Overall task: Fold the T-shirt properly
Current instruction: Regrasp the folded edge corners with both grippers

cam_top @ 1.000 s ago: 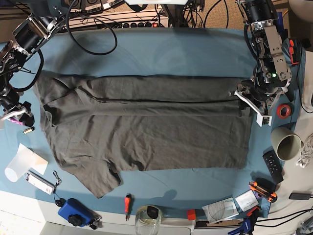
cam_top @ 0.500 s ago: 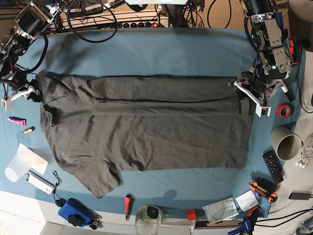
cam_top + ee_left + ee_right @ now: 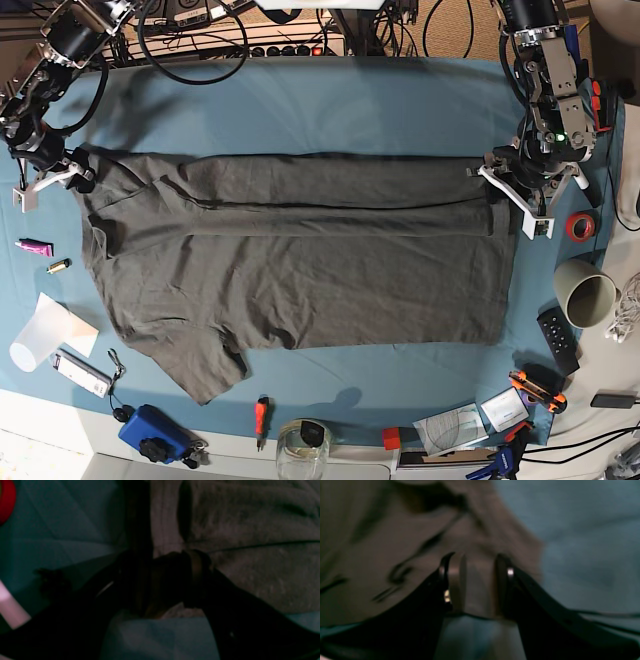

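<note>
Lying spread across the blue-teal table (image 3: 330,100) cloth is the large dark olive-grey cotton T-shirt (image 3: 300,260), far long edge already folded in toward the middle, near edge w/ one short sleeve still loose at the near left of the base view. Clutter lines the near table rim: blue case (image 3: 150,432), glass jar (image 3: 300,448), small red-handled tool (image 3: 262,412); none touch the shirt.

Mid-distance, at the folded band's ends, sit both arms. Left pincer (image 3: 512,205) is at the shirt's hem end on base-view right, next to a red tape roll (image 3: 579,227). In its wrist view the pincer (image 3: 165,580) is dark; jaws look apart over the hem edge, prob. not clamped, but the view is too murky to be sure cloth isn't between them. Right pincer (image 3: 55,178) is at the collar/shoulder end on base-view left; its wrist view shows the pincer (image 3: 476,585) w/ jaws apart, grey fabric (image 3: 395,555) beyond them, nothing pinched.

Judgement: step in hand = getting a grip on both ends for the next lengthwise fold. To do it well: lower each pincer so one jaw slides under all layers at the edge, close both together, lift evenly, keep the cloth taut btw the arms so the fold line stays straight. Risk: catching only the top layer, or the table cloth too.
</note>
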